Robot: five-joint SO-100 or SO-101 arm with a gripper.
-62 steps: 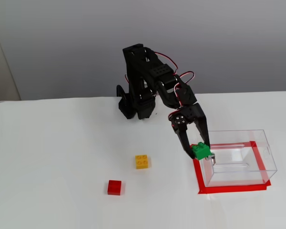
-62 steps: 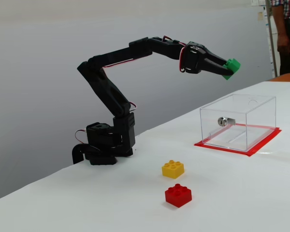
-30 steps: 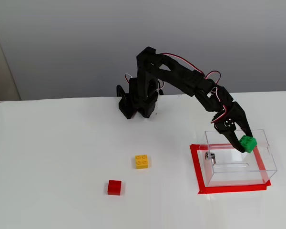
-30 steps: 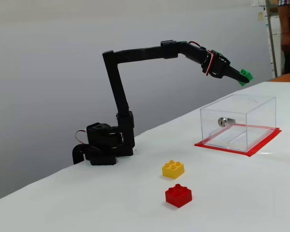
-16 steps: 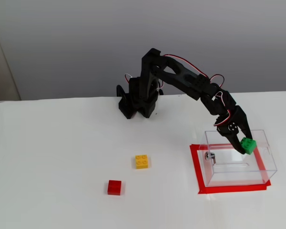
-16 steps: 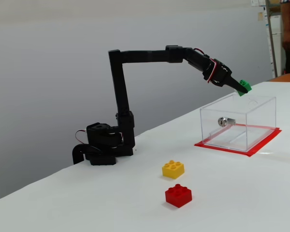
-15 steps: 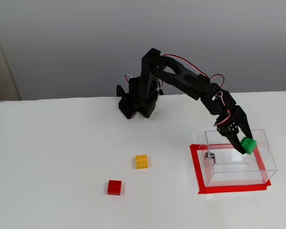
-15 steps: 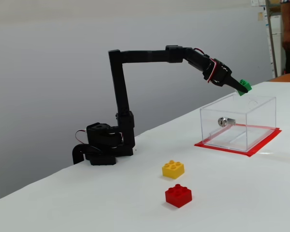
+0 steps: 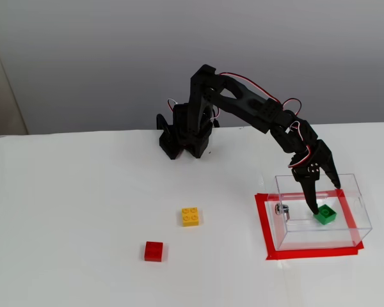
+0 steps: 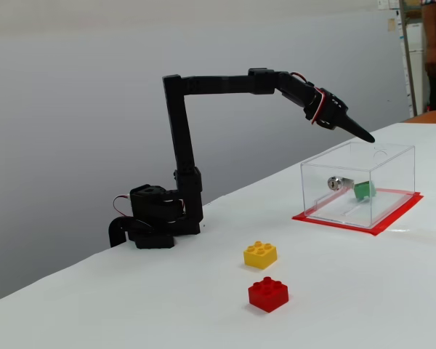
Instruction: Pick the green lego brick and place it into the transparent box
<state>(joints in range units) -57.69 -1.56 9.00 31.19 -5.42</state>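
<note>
While the pincer (image 9: 325, 197) hangs spread wide and empty above it, the green lego brick (image 9: 325, 215) lies inside the transparent box (image 9: 288, 233), near the surface's right edge.

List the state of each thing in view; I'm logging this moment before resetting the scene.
green lego brick: loose inside the box, not gripped
transparent box: open-topped, upright on a red-taped patch
pincer: open, empty, above the box
yellow brick: on the table, studs up
red brick: on the table, untouched

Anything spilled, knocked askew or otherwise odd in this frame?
Nothing stands out. The green brick lies inside the box, which sits within its red tape outline. The gripper is open above it, and the yellow brick and red brick sit apart on the table.
</note>
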